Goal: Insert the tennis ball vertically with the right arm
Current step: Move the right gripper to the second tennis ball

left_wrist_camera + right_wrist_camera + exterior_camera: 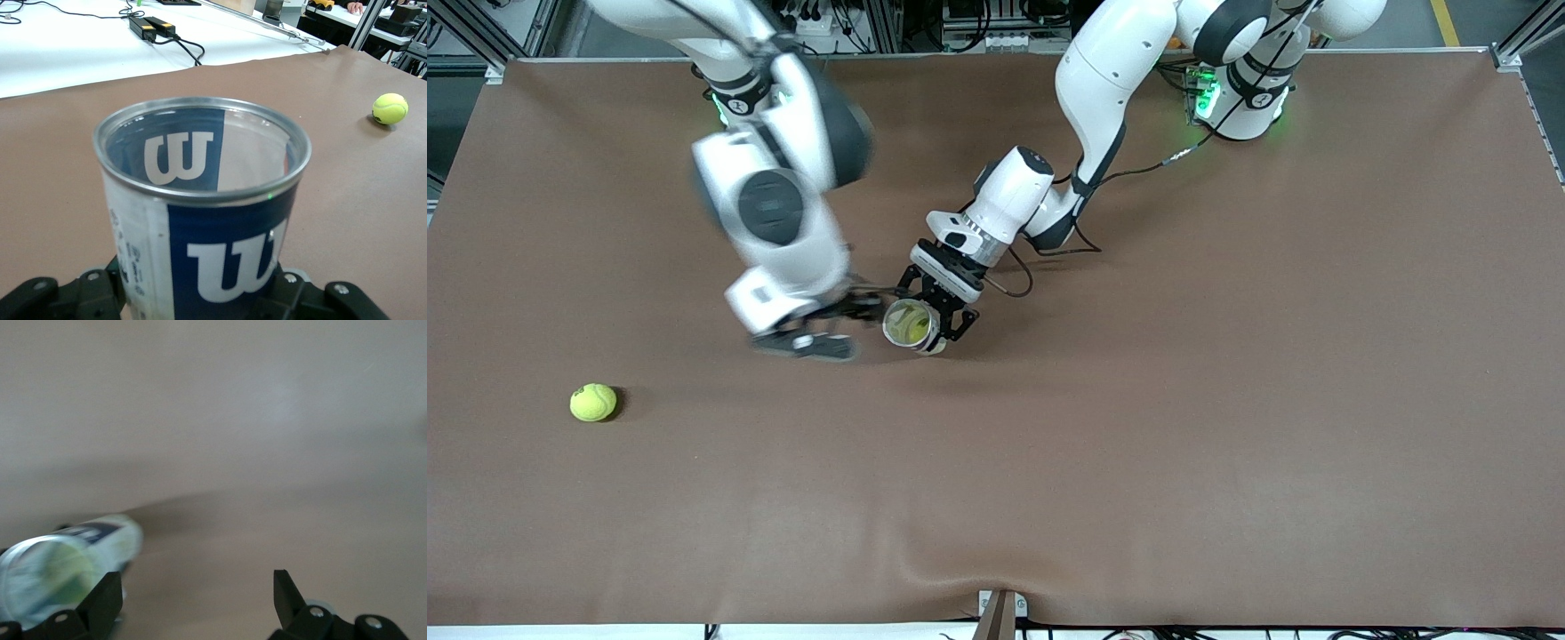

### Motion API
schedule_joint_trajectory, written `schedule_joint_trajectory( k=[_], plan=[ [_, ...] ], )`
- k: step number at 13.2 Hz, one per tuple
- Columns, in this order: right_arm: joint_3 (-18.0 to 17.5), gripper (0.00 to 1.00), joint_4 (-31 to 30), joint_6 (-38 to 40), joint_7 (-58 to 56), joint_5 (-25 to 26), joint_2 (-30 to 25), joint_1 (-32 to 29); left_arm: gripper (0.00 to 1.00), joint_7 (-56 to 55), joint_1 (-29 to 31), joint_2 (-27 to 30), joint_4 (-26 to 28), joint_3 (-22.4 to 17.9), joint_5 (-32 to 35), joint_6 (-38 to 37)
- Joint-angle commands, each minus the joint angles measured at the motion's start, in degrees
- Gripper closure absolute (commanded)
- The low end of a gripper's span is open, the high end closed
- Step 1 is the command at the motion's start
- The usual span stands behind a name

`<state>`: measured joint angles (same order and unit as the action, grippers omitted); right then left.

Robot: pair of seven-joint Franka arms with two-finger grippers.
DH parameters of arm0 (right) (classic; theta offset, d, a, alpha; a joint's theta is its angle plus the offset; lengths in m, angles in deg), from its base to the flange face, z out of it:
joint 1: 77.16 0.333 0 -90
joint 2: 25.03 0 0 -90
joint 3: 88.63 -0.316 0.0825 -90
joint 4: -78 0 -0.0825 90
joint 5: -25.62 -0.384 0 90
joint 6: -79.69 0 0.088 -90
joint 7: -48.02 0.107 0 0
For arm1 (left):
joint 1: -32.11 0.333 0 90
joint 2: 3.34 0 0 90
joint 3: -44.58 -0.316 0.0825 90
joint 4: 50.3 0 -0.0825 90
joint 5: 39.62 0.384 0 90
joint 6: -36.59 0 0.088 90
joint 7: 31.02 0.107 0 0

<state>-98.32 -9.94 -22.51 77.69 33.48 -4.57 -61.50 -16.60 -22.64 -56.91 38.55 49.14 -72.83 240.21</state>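
A yellow-green tennis ball (593, 402) lies on the brown table toward the right arm's end; it also shows in the left wrist view (390, 108). My left gripper (932, 313) is shut on a clear tennis ball can (911, 324) with a blue label, held at mid-table with its open mouth tilted up. The can fills the left wrist view (200, 200), and the left gripper (200, 303) clasps its lower part. Something yellow-green shows inside the can. My right gripper (831, 324) is open and empty beside the can, blurred. In the right wrist view it (195, 580) is over bare table, with the can (60, 563) beside one finger.
The brown cloth-covered table (1138, 444) spreads wide around the can. The left arm's black cable (1049, 249) loops above the table near its wrist. A small bracket (1000, 609) sits at the table's near edge. Black power bricks (150, 27) lie on a white surface past the table's edge.
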Motion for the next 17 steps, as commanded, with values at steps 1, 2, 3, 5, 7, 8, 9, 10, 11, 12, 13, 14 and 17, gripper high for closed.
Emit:
schedule_joint_trajectory(
  k=[1,2,3,5,7,8,9,10,11,12,13,14,17],
  plan=[
    [-0.9,0.0,-0.9,1.8,-13.3,0.1,-3.2,-7.6,0.16,0.0,-1.1,-0.7,-1.0,-0.7,-1.7,0.1],
    [-0.9,0.0,-0.9,2.4,-17.8,0.1,-3.8,-10.1,0.11,-0.1,-1.1,-0.7,-1.0,-0.7,-1.7,0.1],
    [-0.8,0.0,-0.9,2.9,-21.6,0.2,-4.5,-12.4,0.08,-0.1,-1.1,-0.7,-1.0,-0.7,-1.7,0.0],
    [-0.9,0.0,-0.9,3.2,-29.2,0.2,-4.9,-18.8,0.04,-0.2,-1.1,-0.7,-0.9,-0.7,-1.8,0.1],
    [-0.8,0.0,-0.9,2.0,-38.0,0.3,-4.6,-24.3,0.04,-0.2,-1.1,-0.7,-0.7,-0.7,-1.7,0.1],
    [-0.8,0.0,-1.0,0.2,-41.8,0.2,-4.4,-27.2,0.03,-0.2,-1.1,-0.7,-0.5,-0.7,-1.7,0.0],
    [-0.8,0.0,-1.1,-1.5,-44.0,0.2,-4.0,-29.8,0.02,-0.2,-1.2,-0.7,-0.3,-0.7,-1.8,0.1],
    [-0.9,0.0,-1.3,-3.3,-45.9,0.2,-3.2,-32.5,0.01,-0.3,-1.2,-0.6,0.3,-0.7,-1.8,0.1],
    [-0.8,0.0,-1.5,-6.0,-48.0,0.3,-2.0,-34.0,0.01,-0.3,-1.5,-0.4,0.9,-0.7,-1.8,0.0],
    [-0.7,0.0,-1.5,-8.5,-50.1,0.8,-0.9,-35.2,0.01,-0.3,-1.6,-0.1,1.6,-0.7,-2.2,0.0],
    [-0.8,0.0,-1.5,-10.5,-51.4,2.1,0.6,-36.8,0.0,-0.3,-1.9,0.0,2.4,-0.7,-2.6,0.0],
    [-0.7,0.0,-1.5,-12.5,-51.4,3.7,1.9,-37.4,0.0,-0.3,-1.9,0.1,2.8,-0.7,-2.7,0.0],
    [-0.8,0.0,-1.8,-17.9,-51.9,4.2,6.8,-40.1,0.0,-0.3,-2.2,0.1,3.3,-0.7,-2.8,0.1]
  ],
)
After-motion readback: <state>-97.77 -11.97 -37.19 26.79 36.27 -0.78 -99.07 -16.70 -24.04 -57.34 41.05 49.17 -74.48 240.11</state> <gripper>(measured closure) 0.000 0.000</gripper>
